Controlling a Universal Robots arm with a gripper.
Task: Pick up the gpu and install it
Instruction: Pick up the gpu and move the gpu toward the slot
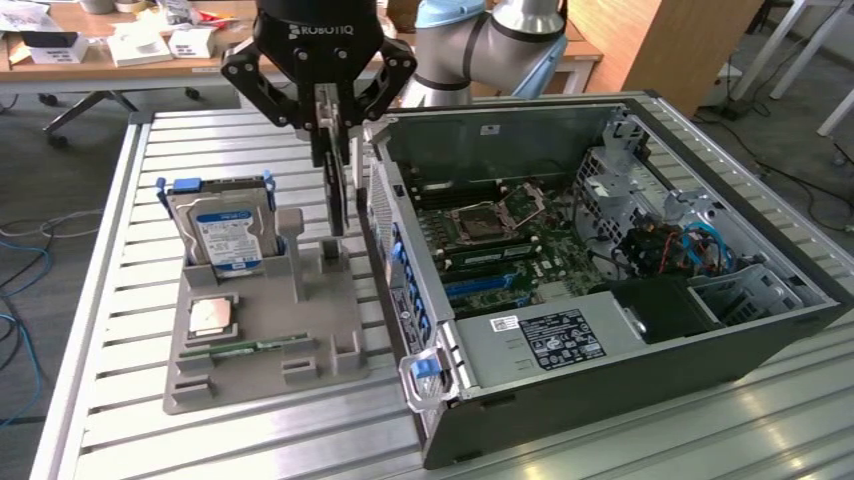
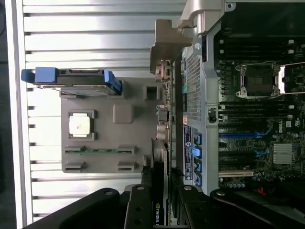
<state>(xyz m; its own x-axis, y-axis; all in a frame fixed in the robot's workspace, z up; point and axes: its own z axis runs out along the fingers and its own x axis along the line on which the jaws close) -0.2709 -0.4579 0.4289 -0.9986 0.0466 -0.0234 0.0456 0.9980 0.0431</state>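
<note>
The gpu (image 1: 335, 200) is a thin dark card seen edge-on, hanging upright between the grey tray (image 1: 267, 340) and the open computer case (image 1: 601, 300). My gripper (image 1: 326, 145) is shut on its upper part. The card's lower end is level with the tray's back posts; I cannot tell whether it is clear of them. In the wrist view the gpu (image 2: 160, 162) runs out from between my fingers (image 2: 143, 200), beside the case's side wall. The gripper (image 2: 160, 193) is above the tray's edge nearest the case. The motherboard (image 1: 514, 245) lies exposed inside the case, with blue slots (image 2: 238, 135).
On the tray stand a silver hard drive with a blue label (image 1: 224, 230), a CPU chip (image 1: 211, 315) and a green RAM stick (image 1: 247, 349). The case's upright wall (image 1: 400, 260) is close beside the card. The slatted metal table (image 1: 120, 300) extends around the tray.
</note>
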